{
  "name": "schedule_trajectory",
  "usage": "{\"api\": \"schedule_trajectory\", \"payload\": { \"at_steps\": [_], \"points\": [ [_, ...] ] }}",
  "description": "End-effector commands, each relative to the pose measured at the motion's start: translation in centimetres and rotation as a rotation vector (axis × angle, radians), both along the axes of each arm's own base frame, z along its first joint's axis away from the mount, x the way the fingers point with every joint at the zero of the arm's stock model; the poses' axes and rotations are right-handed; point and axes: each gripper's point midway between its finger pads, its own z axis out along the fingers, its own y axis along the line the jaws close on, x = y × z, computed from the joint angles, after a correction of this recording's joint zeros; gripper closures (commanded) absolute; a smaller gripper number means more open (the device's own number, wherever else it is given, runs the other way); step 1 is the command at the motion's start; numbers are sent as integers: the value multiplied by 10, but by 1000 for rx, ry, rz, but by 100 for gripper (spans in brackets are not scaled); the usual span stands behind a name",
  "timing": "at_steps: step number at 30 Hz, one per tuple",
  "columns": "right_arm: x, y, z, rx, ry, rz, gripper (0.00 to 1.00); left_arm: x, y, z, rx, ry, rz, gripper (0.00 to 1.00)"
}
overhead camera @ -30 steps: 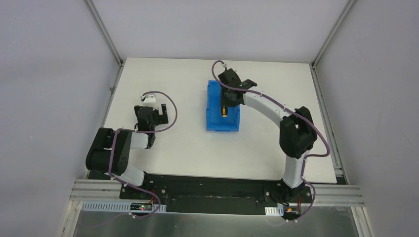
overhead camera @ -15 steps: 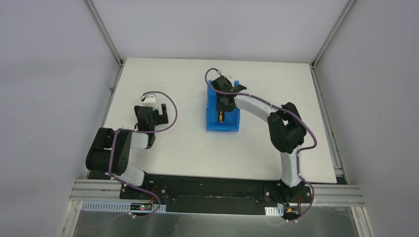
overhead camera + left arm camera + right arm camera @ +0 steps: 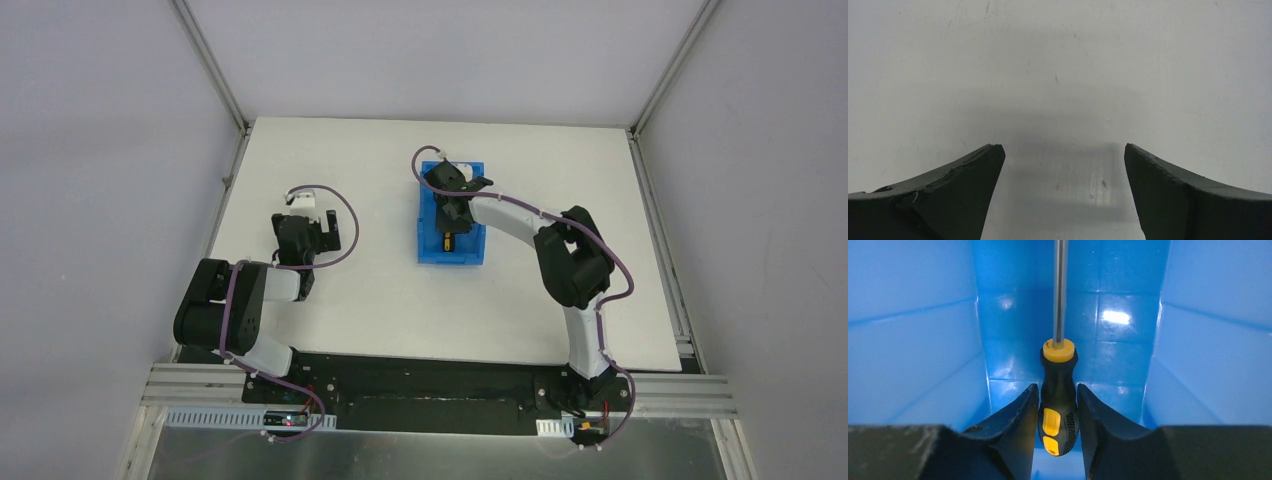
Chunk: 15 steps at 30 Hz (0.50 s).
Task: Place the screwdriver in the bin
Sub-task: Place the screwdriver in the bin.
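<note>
The bright blue bin [image 3: 432, 255] stands at the middle of the white table. My right gripper [image 3: 450, 213] reaches down inside it. In the right wrist view the right gripper [image 3: 1057, 386] is shut on the black and yellow-orange handle of the screwdriver [image 3: 1058, 410]. The thin metal shaft points away along the bin's floor, and the blue walls of the bin [image 3: 923, 340] rise on both sides. The handle of the screwdriver [image 3: 447, 241] shows in the top view just near of the fingers. My left gripper [image 3: 298, 235] is open and empty over bare table, far left of the bin; it also shows in the left wrist view [image 3: 1063, 146].
The white table [image 3: 350, 290] is fenced by grey walls with metal posts at the back corners. The black base rail [image 3: 420, 375] runs along the near edge. The left arm is folded at the near left.
My right gripper has moved left and down into the bin with the screwdriver in it. The left arm has not moved.
</note>
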Motion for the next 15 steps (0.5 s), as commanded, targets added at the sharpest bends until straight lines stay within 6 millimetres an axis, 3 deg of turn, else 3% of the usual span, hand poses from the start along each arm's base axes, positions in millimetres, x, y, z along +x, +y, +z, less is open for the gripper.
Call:
{"api": "schedule_trajectory", "payload": {
  "at_steps": [1, 9, 15],
  "points": [
    [6, 3, 2, 7, -34, -30, 58, 5, 2, 13, -12, -45, 4, 1],
    [9, 3, 15, 6, -59, -31, 42, 5, 2, 13, -12, -45, 4, 1],
    [16, 2, 47, 6, -121, -26, 38, 5, 2, 13, -12, -45, 4, 1]
  ]
}}
